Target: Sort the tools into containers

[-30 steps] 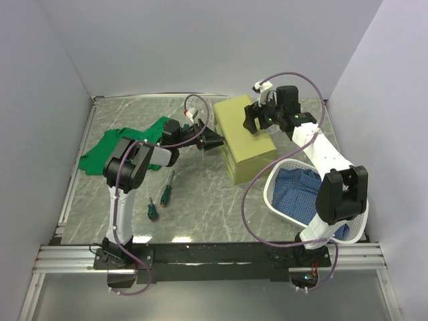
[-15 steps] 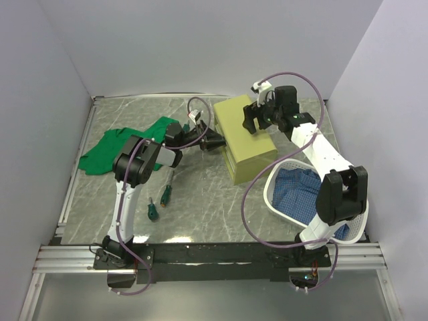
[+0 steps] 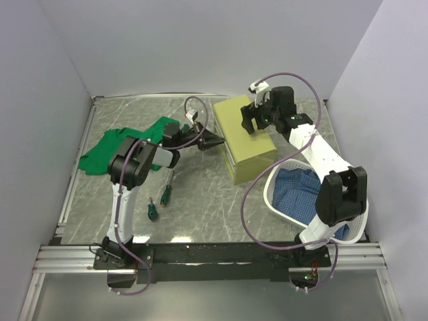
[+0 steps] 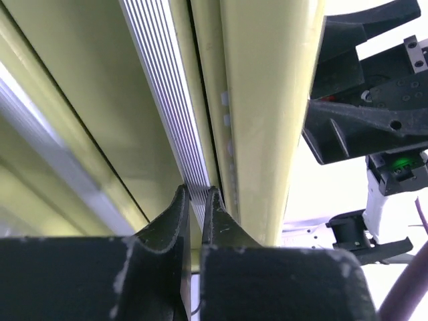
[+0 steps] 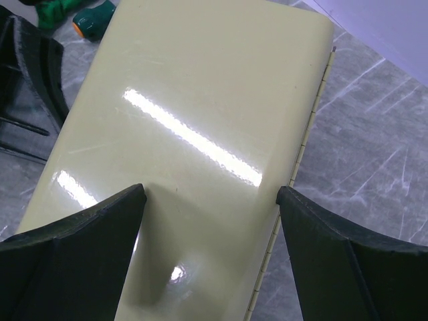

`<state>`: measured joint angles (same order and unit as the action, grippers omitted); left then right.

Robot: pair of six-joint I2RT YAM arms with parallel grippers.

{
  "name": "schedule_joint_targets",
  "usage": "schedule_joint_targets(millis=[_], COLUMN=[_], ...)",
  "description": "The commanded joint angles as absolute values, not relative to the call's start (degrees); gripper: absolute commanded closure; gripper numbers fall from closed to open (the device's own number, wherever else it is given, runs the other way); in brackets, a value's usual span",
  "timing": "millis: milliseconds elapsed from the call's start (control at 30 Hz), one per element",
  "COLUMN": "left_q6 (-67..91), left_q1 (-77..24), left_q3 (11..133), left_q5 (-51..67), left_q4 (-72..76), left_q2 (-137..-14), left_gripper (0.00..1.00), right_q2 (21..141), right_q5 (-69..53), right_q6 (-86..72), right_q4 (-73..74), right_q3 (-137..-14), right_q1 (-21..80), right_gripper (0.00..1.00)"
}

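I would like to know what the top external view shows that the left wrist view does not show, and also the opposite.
Only top external: the green cloth, two green-handled screwdrivers, and the white basket. Only left wrist: the ribbed strip on the drawer front, running in between the closed left fingers. Both: the olive-yellow chest and the right fingers at its top.

A grey, marble-patterned tabletop (image 3: 200,200) with pale veins spreads across the scene. Plain, pale lilac-white walls (image 3: 200,47) enclose it on the left, far and right sides. A silver aluminium rail frame (image 3: 67,257) runs along the near edge. The light is soft and even, casting only faint shadows.
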<state>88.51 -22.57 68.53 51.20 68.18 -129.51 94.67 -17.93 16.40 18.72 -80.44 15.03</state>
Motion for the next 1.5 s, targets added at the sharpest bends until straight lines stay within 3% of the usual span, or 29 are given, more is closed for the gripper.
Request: schedule_joint_targets(millis=[0, 100, 367, 667, 767, 800, 900, 1033, 1167, 1300, 1467], left_q6=[76.1, 71.7, 52.7, 46.9, 42.6, 41.6, 33.8, 21.5, 10.8, 6.8, 3.0], left_q1=[-18.6, -15.5, -12.4, -6.8, -6.7, -6.6, -6.5, -6.5, -6.5, -7.6, -10.4], left_q3=[64.4, 61.8, 63.0, 61.2, 65.6, 67.7, 70.3, 75.0, 75.1, 68.4, 66.3], left_q5=[57.8, 60.2, 62.7, 58.6, 57.4, 57.3, 54.9, 48.6, 33.1, 23.1, 18.2], left_q4=[61.6, 56.0, 23.2, 14.5, 7.7, 4.3, -3.5, -24.8, -37.1, -38.8, -43.4], left_q2=[-119.6, -115.1, -109.0, -107.2, -108.5, -108.7, -107.1, -102.1, -97.4, -91.8, -90.9], left_gripper=[0.99, 0.99, 0.99, 0.98, 0.89, 0.74, 0.52, 0.45, 0.42, 0.40, 0.46], right_q2=[101.9, 102.6, 104.7, 105.2, 105.1, 105.1, 104.9, 104.2, 103.0, 101.8, 100.8], right_q5=[-17.6, -17.3, -17.9, -18.5, -18.5, -18.5, -18.5, -18.4, -18.5, -18.9, -19.7], right_q6=[20.2, 20.6, 20.5, 20.5, 20.7, 20.7, 20.8, 21.1, 20.8, 20.0, 19.2], right_q4=[35.2, 35.1, 35.0, 34.8, 34.7, 34.7, 34.8, 34.6, 34.0, 33.3, 33.4], right_q3=[-76.4, -77.1, -79.3, -80.3, -80.2, -80.2, -80.1, -79.3, -78.1, -78.0, -79.2], right_q1=[18.0, 17.9, 18.3, 19.0, 19.3, 19.5, 19.6, 19.6, 19.6, 19.5, 19.5], right_gripper=[0.12, 0.12, 0.12, 0.12, 0.12, 0.12, 0.12, 0.12, 0.12, 0.12, 0.12])
